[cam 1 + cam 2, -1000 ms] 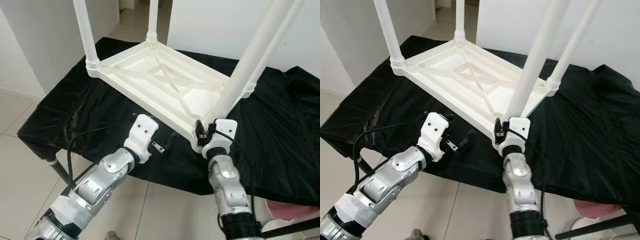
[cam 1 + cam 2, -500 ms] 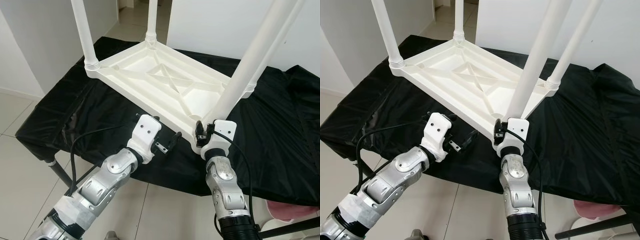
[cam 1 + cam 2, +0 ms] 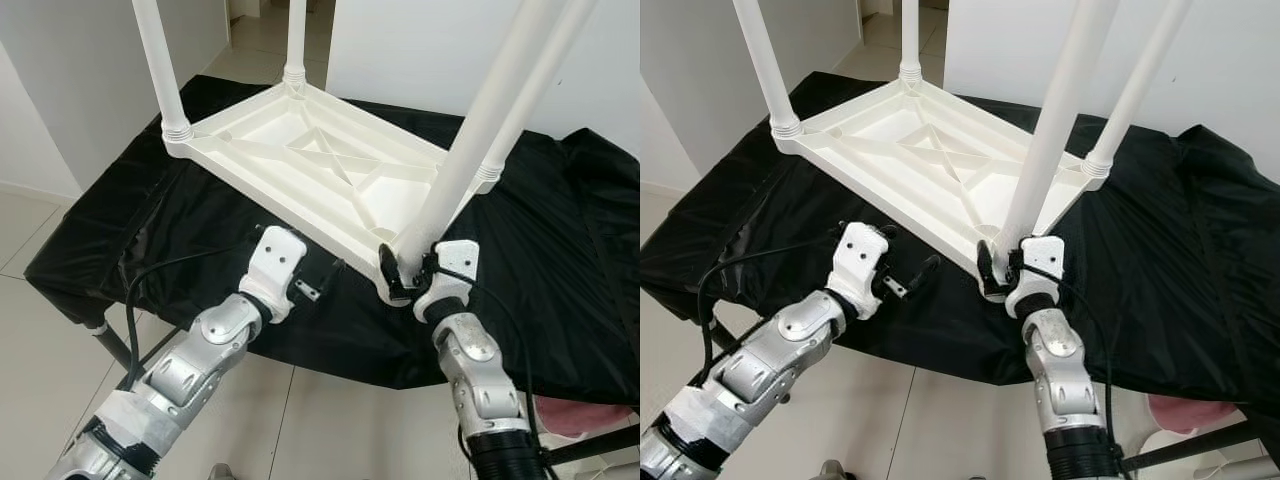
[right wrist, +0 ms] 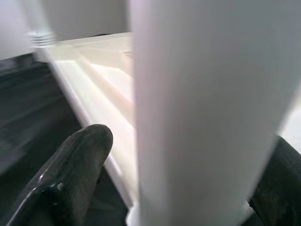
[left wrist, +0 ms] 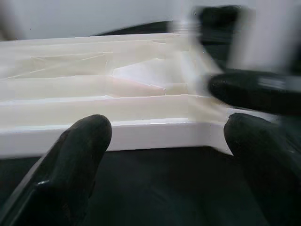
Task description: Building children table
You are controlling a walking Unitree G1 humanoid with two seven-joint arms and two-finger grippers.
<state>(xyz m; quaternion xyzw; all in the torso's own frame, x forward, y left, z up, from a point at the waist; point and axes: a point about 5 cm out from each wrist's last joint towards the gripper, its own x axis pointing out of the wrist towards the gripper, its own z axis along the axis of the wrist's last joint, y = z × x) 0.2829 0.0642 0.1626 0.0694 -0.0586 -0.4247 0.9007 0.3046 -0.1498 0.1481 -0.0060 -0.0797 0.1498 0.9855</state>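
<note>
While the upturned children's table [image 3: 320, 170] lies on the black-draped surface [image 3: 560, 260], the right pincer [image 3: 410, 278] has closed in around its near leg [image 3: 470, 160], and the left pincer [image 3: 325, 280], fingers apart and empty, is by that table's near edge, suggesting 1 last leg being seated.

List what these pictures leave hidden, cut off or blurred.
- Table legs: tops cut off by the upper edge of both eye views.
- Near leg's socket joint: hidden behind the right gripper.
- Right gripper's contact with the near leg: blurred in the right wrist view.
- Tabletop detail: blurred in the left wrist view beyond the left gripper.
</note>
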